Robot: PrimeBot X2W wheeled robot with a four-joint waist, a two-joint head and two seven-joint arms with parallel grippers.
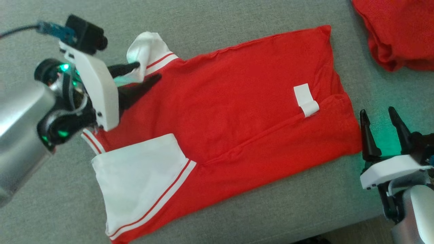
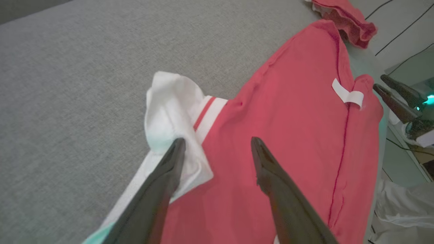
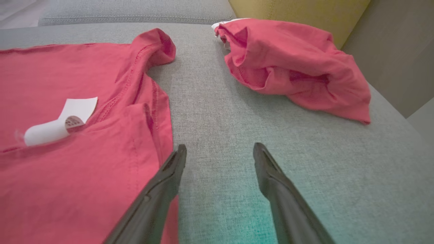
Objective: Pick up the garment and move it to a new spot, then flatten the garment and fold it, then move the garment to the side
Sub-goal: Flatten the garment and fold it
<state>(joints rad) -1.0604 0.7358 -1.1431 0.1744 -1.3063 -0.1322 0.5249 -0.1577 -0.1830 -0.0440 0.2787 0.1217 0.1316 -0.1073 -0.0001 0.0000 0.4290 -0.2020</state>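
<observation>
While the red T-shirt (image 1: 237,101) lies spread across the middle of the grey sofa seat (image 1: 203,20), its hem towards the seat's right edge, the work appears to be at the folding stage, with the near side and its sleeve already folded in over the body. The left end effector (image 1: 148,70) hangs wide open over the shirt's far sleeve (image 1: 147,47), one finger (image 2: 169,169) over the bunched white cloth and the other above the red body. The right end effector (image 1: 377,111) is equally wide, holding nothing, just beside the hem near the seat's front edge.

Next, the left fingers probably need to close on the rumpled sleeve and draw it out flat, or lay it in over the body.

The shirt is thin, soft knit, red with white sleeves edged in red stripes. The near sleeve (image 1: 135,176) lies smooth. A white paper-like label (image 1: 305,100) curls near the hem. The seat is coarse woven upholstery. A second red garment (image 1: 400,34) sits crumpled at the far right corner.
</observation>
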